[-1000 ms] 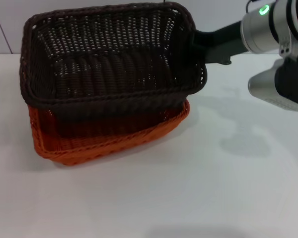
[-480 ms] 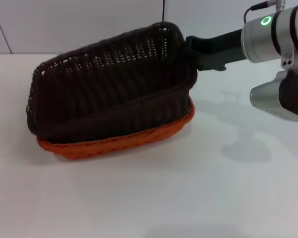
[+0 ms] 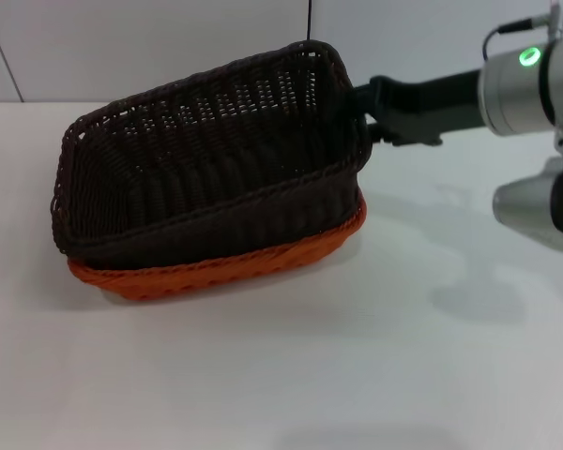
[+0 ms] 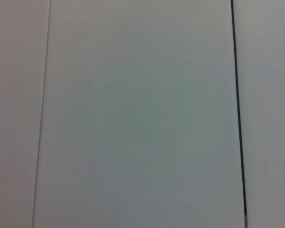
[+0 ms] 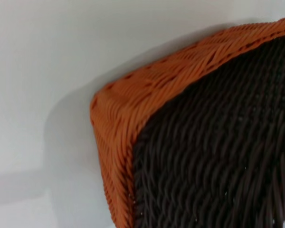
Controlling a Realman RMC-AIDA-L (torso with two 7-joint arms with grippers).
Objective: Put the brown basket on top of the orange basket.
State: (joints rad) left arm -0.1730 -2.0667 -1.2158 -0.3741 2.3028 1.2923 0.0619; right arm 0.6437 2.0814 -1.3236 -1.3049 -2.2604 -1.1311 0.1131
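The brown basket (image 3: 206, 169) sits tilted in the orange basket (image 3: 225, 267), its left end low inside and its right end raised. My right gripper (image 3: 364, 105) reaches in from the right and is opening at the raised right rim of the brown basket. The orange basket rests on the white table (image 3: 375, 356), and only its rim and front wall show below the brown one. In the right wrist view, the brown basket's woven wall (image 5: 218, 152) lies against the orange basket's corner (image 5: 147, 90). The left gripper is out of view; the left wrist view shows only a pale wall panel.
A white wall (image 3: 169, 47) stands close behind the baskets. The right arm's silver links (image 3: 535, 84) hang over the table's right side. White tabletop stretches in front of and to the right of the baskets.
The brown basket has come down from nearly level above the orange basket, and its left end has dropped inside. In the last half second the right arm drew slightly to the right.
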